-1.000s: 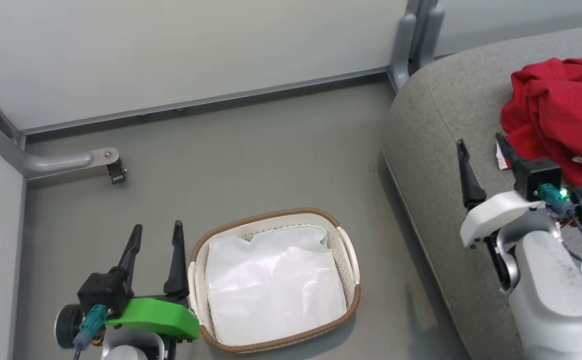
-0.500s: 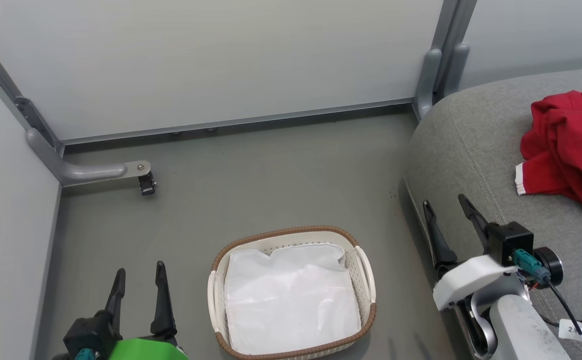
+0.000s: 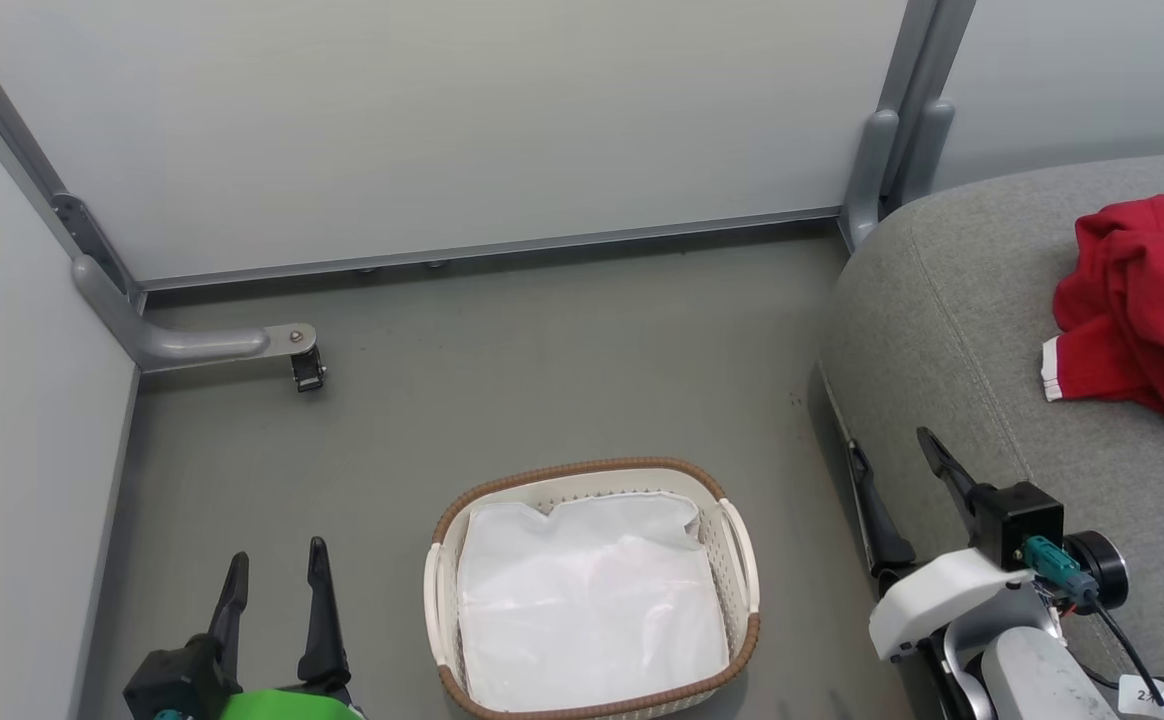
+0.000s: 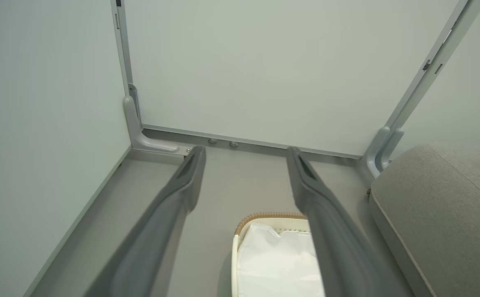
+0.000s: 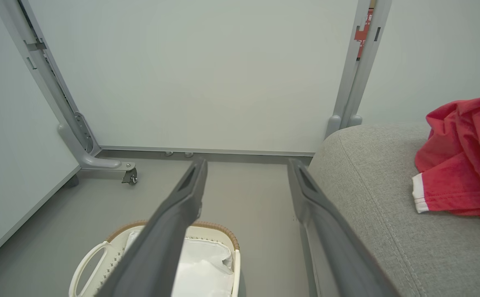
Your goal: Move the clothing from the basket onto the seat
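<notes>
Clothing lies on the seat; left gripper and right gripper gape empty; tag illegible.

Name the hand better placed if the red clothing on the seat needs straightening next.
Right. The right hand hangs open at the edge of the seat, on the same side as the clothing. The left hand, also open, sits on the far side of the basket, which holds a white liner.
</notes>
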Robot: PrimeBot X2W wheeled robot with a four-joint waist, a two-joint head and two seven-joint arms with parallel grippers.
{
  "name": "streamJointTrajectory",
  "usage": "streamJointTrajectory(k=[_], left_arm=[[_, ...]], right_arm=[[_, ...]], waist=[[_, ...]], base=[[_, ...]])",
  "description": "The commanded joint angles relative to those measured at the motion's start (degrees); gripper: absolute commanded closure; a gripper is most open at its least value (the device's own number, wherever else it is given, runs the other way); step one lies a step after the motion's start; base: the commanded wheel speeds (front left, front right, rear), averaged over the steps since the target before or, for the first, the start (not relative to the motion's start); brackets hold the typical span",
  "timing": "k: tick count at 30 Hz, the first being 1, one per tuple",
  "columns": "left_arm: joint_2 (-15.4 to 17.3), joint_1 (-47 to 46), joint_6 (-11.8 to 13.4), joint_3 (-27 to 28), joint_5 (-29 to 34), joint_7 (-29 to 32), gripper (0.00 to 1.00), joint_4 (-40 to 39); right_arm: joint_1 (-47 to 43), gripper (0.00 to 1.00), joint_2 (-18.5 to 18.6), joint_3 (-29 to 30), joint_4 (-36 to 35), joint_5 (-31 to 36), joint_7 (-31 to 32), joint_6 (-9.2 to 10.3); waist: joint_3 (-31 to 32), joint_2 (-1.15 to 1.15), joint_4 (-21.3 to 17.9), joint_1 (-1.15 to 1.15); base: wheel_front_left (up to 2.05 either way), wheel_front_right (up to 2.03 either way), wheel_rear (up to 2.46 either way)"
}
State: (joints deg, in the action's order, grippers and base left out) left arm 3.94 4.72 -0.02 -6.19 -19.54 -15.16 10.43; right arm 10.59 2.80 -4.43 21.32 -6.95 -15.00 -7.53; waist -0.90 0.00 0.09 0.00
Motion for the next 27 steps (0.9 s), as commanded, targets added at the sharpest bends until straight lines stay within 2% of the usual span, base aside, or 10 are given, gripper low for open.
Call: streamJointTrajectory(k=[1,17,18,22,27], left_arm=[[-0.2,0.5,-0.2,0.3,0.7,0.0,0.0,0.1],[-0.8,-0.3,-1.7,1.6,0.6,0.0,0.0,0.8],[-0.8,0.0,-1.5,1.4,0.5,0.0,1.0,0.9],[-0.9,0.0,-1.5,1.2,0.2,0.1,1.0,2.6],[-0.9,-0.8,-1.9,2.1,-4.8,1.6,1.0,2.7]], right_arm=[[-0.7,0.0,0.2,-0.1,-0.1,0.0,-0.3,0.08],[-0.5,0.0,0.2,-0.6,0.0,-0.6,-0.3,0.08],[-0.1,1.0,0.0,-0.6,0.1,-0.6,0.0,0.0],[-1.1,1.0,-0.3,-0.5,1.6,-0.9,0.2,0.0],[-1.1,1.0,-0.3,0.5,1.3,-6.6,1.9,0.0]], waist=[[0.0,0.0,0.0,0.0],[-0.1,0.0,-0.2,0.0],[-0.1,0.0,-0.2,0.0],[-0.1,0.0,-0.2,0.0],[-0.1,0.0,-0.2,0.0]], base=[[0.0,0.0,0.0],[0.0,0.0,0.0],[0.0,0.0,0.0],[0.0,0.0,0.0],[0.0,0.0,0.0]])
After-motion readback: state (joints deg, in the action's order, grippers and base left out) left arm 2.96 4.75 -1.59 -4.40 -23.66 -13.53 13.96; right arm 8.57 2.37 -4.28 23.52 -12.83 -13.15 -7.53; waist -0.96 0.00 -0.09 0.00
